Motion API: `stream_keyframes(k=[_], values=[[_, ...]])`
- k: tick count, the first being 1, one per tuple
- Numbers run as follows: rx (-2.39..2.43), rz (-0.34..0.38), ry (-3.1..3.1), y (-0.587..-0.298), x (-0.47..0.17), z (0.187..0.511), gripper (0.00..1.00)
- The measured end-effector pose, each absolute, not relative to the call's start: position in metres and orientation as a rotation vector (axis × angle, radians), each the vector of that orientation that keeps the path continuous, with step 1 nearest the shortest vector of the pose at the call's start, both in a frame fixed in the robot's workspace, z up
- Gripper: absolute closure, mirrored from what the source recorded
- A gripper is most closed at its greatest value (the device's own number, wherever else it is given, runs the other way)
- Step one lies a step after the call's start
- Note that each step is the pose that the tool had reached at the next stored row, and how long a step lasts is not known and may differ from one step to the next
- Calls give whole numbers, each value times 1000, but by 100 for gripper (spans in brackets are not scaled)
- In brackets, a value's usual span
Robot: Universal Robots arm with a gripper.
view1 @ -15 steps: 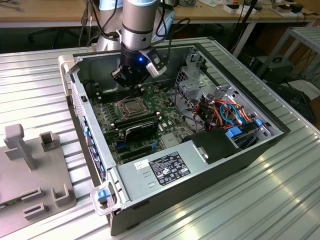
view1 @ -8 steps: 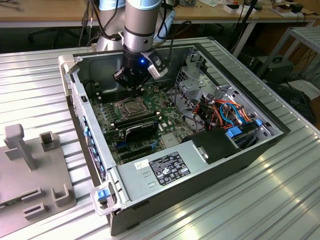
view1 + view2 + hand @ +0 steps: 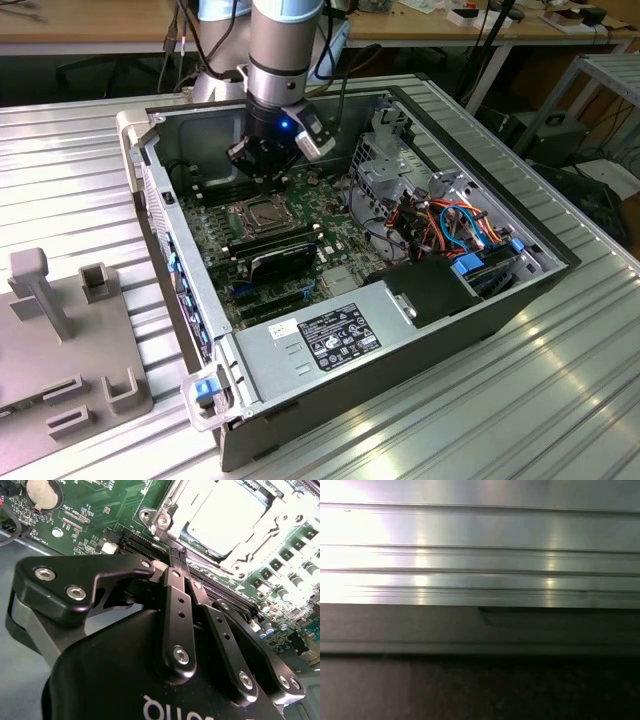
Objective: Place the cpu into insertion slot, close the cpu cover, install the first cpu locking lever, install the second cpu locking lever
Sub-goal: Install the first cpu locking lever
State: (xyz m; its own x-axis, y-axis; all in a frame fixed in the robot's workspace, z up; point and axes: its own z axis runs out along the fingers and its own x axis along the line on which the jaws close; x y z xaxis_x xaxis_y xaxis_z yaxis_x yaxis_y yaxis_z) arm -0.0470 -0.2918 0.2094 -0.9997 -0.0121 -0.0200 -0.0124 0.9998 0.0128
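Black and pressed together, my fingers (image 3: pixel 175 587) meet at their tips with nothing between them; my gripper (image 3: pixel 178 555) hangs just above the green motherboard (image 3: pixel 90 507), beside the insertion slot (image 3: pixel 225 520). In the second wrist view the cpu (image 3: pixel 227 512) lies seated in that slot, its silvery top framed by the cpu cover (image 3: pixel 170 517), and a coin cell (image 3: pixel 42 492) sits off on the board. In the exterior view my gripper (image 3: pixel 262 160) hovers inside the open computer case (image 3: pixel 420 340), above the slot (image 3: pixel 257 213), with a black card (image 3: pixel 280 255) close by. Ribbed aluminium table (image 3: pixel 480 555) fills the first wrist view.
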Motion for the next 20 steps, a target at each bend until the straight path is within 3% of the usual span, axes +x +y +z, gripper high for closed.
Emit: stream_keyframes(k=[20], values=[[-19, 20, 3123, -295, -45, 205, 89]])
